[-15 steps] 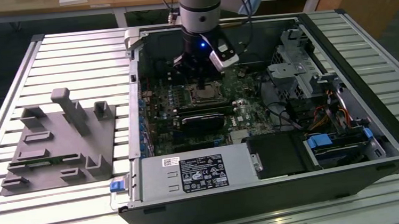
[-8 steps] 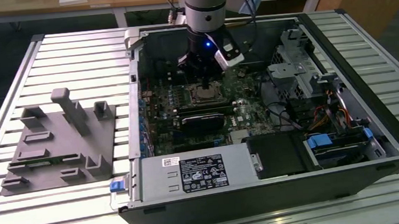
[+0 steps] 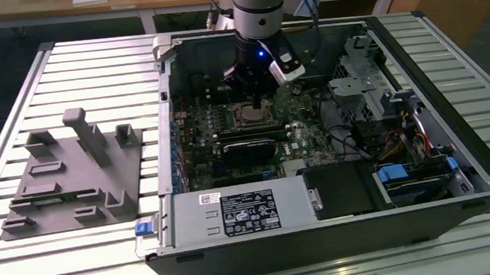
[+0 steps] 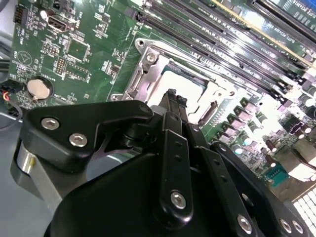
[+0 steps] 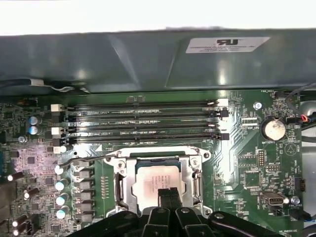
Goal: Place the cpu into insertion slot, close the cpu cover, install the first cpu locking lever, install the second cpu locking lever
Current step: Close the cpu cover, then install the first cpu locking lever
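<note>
The cpu [image 5: 157, 177] lies flat in the insertion slot [image 3: 251, 115] on the green motherboard [image 5: 237, 148]. The silver cpu cover [image 5: 123, 183] lies down around the chip, whose metal top shows through the square window; it is seen in both wrist views, cover [image 4: 148, 66] and cpu [image 4: 181, 80]. A thin wire locking lever [image 5: 91, 158] sticks out sideways from the socket's corner. My gripper [image 5: 169, 193] hangs right over the chip's edge, its two black fingers pressed together with nothing between them; gripper [image 4: 176, 97], gripper [image 3: 252, 96]. Whether the tips touch the chip cannot be told.
Long memory slots [image 5: 143, 121] run beside the socket, under the case wall [image 5: 148, 59]. A coin battery [image 5: 273, 129] sits on the board. A labelled silver-grey box [image 3: 251, 212], drive bays and cables [image 3: 404, 158] fill the case. A grey fixture block [image 3: 72, 171] stands at the exterior view's left.
</note>
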`<action>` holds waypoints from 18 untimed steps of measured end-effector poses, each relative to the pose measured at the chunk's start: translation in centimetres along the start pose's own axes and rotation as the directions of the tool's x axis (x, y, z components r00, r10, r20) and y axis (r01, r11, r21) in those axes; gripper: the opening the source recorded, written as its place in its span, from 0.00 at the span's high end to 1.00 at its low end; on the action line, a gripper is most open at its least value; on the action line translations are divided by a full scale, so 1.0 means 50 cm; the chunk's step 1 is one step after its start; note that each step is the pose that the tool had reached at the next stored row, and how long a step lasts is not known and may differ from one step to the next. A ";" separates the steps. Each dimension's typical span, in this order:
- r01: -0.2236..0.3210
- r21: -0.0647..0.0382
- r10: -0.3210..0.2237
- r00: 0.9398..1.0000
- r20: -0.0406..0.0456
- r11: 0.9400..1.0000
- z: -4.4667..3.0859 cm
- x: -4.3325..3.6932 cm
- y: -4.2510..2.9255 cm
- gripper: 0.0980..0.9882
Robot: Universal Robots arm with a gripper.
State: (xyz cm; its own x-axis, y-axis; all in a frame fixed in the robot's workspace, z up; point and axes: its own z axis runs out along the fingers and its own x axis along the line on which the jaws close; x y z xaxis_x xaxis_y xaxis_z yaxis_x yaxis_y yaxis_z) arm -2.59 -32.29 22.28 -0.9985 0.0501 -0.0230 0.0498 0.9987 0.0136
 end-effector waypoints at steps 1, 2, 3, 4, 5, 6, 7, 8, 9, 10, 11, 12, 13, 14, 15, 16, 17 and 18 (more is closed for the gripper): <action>0.000 0.000 0.000 1.000 0.000 1.000 -0.001 0.000 0.000 0.99; 0.000 0.000 0.000 1.000 0.000 1.000 -0.003 0.000 0.000 0.99; 0.000 0.000 0.000 1.000 0.000 1.000 -0.005 0.000 0.000 0.99; 0.000 0.000 0.000 1.000 0.000 1.000 -0.007 0.000 0.000 0.99; 0.000 0.000 0.000 1.000 0.000 1.000 -0.009 0.000 0.000 0.99; 0.000 0.000 0.000 1.000 0.000 1.000 -0.012 0.000 0.000 0.99; 0.000 0.000 0.000 1.000 0.000 1.000 -0.015 0.000 0.000 0.99; 0.000 0.000 0.000 1.000 0.000 1.000 -0.019 0.000 0.000 0.99; 0.000 0.000 0.000 1.000 0.000 1.000 -0.023 -0.001 0.000 0.99; 0.000 0.000 0.000 1.000 0.000 1.000 -0.026 -0.001 0.000 0.99; 0.000 0.000 0.000 1.000 0.000 1.000 -0.030 -0.001 0.000 0.99; 0.000 0.000 0.000 1.000 0.000 1.000 -0.034 -0.001 0.000 0.99; 0.000 0.000 0.000 1.000 0.000 1.000 -0.038 -0.001 0.000 0.99; 0.000 0.000 0.000 1.000 0.000 1.000 -0.041 -0.001 0.001 0.99; 0.000 0.000 0.000 1.000 0.000 1.000 -0.042 -0.001 0.001 0.99; 0.000 0.000 0.000 1.000 0.000 1.000 -0.042 -0.001 0.001 0.99; 0.000 0.000 0.000 1.000 0.000 1.000 -0.042 -0.001 0.001 0.99; 0.000 0.000 0.000 1.000 0.000 1.000 -0.043 -0.001 0.001 0.99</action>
State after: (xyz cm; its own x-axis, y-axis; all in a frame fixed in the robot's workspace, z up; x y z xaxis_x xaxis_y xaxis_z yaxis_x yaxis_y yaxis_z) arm -2.59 -32.29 24.41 -0.9985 0.0501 -0.0231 0.0498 0.9987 0.0136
